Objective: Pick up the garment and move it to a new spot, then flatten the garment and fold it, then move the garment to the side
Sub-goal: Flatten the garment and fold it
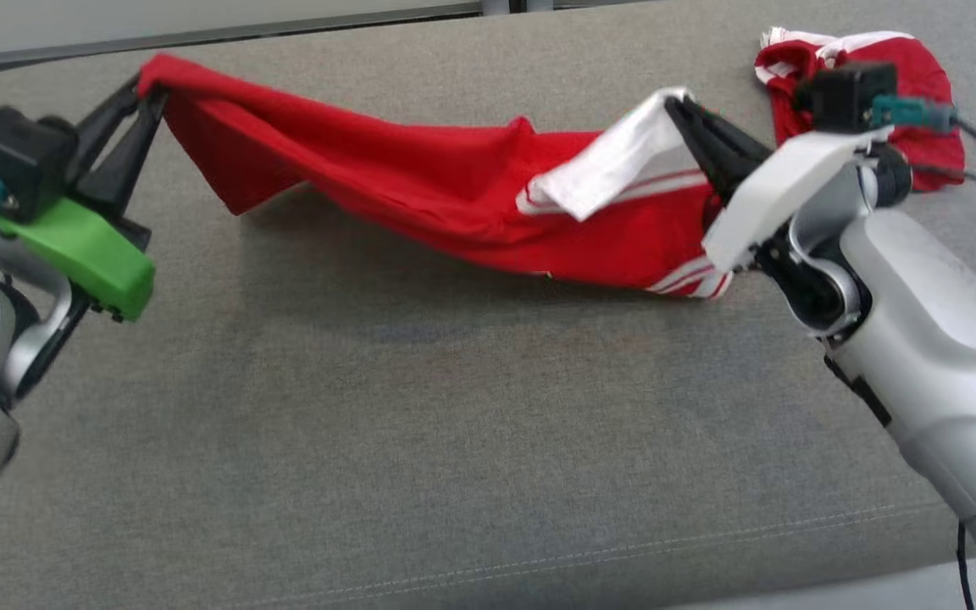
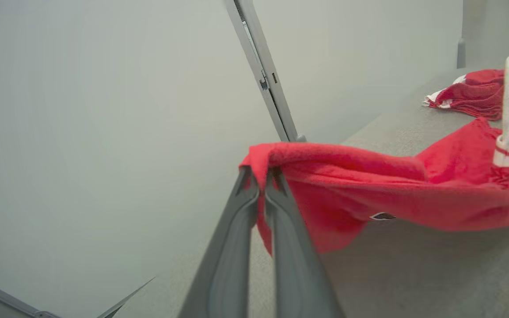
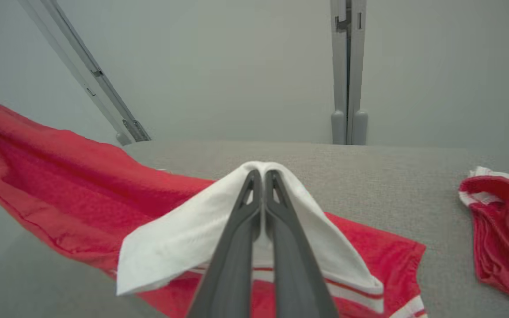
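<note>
A red garment (image 1: 420,178) with white trim and stripes hangs stretched between my two grippers above the grey cushion (image 1: 420,407). My left gripper (image 1: 147,89) is shut on its red far-left corner, seen as a pinched fold (image 2: 261,165) in the left wrist view. My right gripper (image 1: 676,103) is shut on the white edge (image 1: 607,169) at the right; in the right wrist view the white cloth (image 3: 184,238) drapes over both closed fingers (image 3: 237,247). The garment's middle sags, and its lower right part touches the cushion.
A second red piece with white stripes (image 1: 920,76) lies crumpled at the cushion's far right, behind my right wrist, also in the right wrist view (image 3: 502,229). The cushion's seam and front edge (image 1: 623,551) run near the bottom. A pale wall with grey rails (image 3: 347,70) stands behind.
</note>
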Controlling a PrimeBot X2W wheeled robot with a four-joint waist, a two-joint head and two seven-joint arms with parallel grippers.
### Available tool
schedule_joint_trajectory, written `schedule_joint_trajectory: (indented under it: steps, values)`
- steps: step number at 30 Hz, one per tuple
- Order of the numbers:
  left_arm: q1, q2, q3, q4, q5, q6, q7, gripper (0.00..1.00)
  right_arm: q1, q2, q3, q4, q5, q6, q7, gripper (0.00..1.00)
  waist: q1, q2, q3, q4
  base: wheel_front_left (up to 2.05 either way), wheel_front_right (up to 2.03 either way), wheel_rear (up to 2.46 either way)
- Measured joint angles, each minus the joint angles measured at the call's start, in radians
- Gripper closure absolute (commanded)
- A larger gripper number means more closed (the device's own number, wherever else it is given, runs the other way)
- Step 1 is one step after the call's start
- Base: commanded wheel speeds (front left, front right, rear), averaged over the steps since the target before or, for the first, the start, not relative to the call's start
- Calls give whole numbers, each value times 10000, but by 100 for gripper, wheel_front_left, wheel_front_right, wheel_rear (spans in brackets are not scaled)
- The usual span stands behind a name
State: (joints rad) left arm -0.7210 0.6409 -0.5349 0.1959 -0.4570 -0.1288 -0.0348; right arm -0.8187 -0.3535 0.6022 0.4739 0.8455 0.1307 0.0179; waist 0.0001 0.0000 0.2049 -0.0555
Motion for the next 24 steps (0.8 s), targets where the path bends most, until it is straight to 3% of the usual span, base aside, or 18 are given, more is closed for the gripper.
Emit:
schedule_joint_trajectory:
  steps: [5,10,16,20,24]
  values:
    - [-2445,744,-1371,424,-364,-19,320,100,-2151,351,242,938,591,0,240,100,0,0,576,-65,0,0,0]
    - [-4964,834,-2462,1352,-1141,-19,437,100,-4607,489,316,2274,723,-2,391,100,1,0,1290,-104,0,0,0]
    - [-7304,721,-3007,2872,-2268,-21,355,100,-7085,1007,127,4188,771,0,217,100,1,0,2168,-142,0,0,0]
    - [-8740,416,-3440,4149,-2360,-25,249,100,-8651,1505,-311,6109,681,-2,-368,100,1,0,2724,-156,0,0,0]
    - [-9494,73,-3427,4844,-2546,-27,94,100,-9442,1728,-328,6997,307,0,-849,100,1,0,2936,-136,0,0,0]
